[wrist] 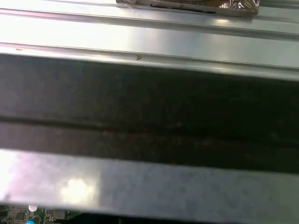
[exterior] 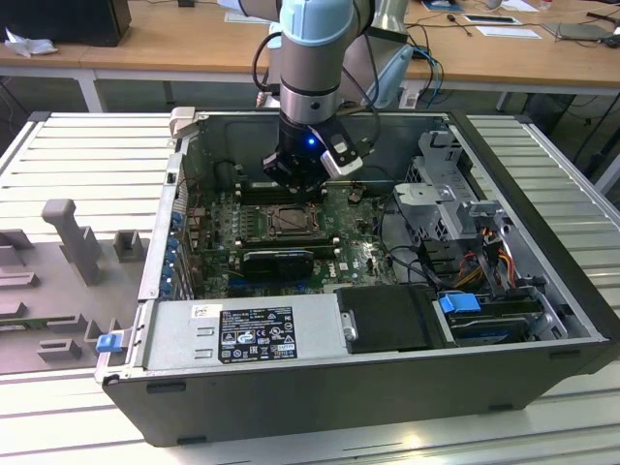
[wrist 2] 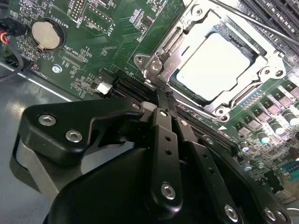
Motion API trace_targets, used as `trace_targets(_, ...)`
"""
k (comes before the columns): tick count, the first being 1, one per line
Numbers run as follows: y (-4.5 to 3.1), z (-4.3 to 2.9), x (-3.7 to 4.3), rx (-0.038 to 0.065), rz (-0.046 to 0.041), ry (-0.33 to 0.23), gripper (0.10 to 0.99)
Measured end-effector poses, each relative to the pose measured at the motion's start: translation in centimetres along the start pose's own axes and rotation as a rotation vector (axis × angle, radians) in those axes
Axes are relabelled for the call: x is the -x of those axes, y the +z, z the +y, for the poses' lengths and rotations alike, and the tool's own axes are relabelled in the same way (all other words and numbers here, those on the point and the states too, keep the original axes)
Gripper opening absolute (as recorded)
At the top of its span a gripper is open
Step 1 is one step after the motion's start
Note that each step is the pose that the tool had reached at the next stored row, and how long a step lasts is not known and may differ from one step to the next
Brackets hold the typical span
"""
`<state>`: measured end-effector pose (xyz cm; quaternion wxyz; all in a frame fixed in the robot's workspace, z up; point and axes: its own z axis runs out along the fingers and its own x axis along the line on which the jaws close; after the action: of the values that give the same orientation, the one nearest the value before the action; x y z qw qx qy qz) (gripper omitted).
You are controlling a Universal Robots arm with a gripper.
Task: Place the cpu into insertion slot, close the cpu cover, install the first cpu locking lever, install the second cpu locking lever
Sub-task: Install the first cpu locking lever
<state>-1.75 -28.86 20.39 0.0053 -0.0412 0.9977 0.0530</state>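
Arm: big grey and blue robot arm (exterior: 315, 58) coming down from the top middle of the exterior view into the open computer case (exterior: 542, 320), stopping just above the green motherboard (exterior: 354, 254)
Claw: gripper (wrist 2: 163, 93) looks pinched narrow in the second wrist view, black fingers (wrist 2: 163, 140) pressed together with nothing between them, tips right at the lower left corner of the socket
Chip: cpu (wrist 2: 216, 63) is already sitting in the insertion slot (wrist 2: 161, 51), upper right of the second wrist view, pale silvery top facing up
Cover: cpu cover (wrist 2: 219, 106) is lying flat around the chip, which shows through its window
Socket from outside: insertion slot (exterior: 291, 221) sits around the middle of the exterior view, just below the claw (exterior: 295, 174)
Extras: round coin battery (wrist 2: 46, 33) upper left of the second wrist view; long black card (exterior: 279, 260) just below the socket in the exterior view
First wrist view: mostly a dark band of case wall (wrist: 149, 107), can't tell much more
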Motion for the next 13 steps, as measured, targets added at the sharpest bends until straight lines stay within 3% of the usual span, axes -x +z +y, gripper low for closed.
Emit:
trace_targets(5,0.04,-0.01,0.00,-0.009,0.0005,0.000,0.106)
trace_targets(13,0.33,-0.06,-0.01,-0.010,0.0008,0.000,0.106)
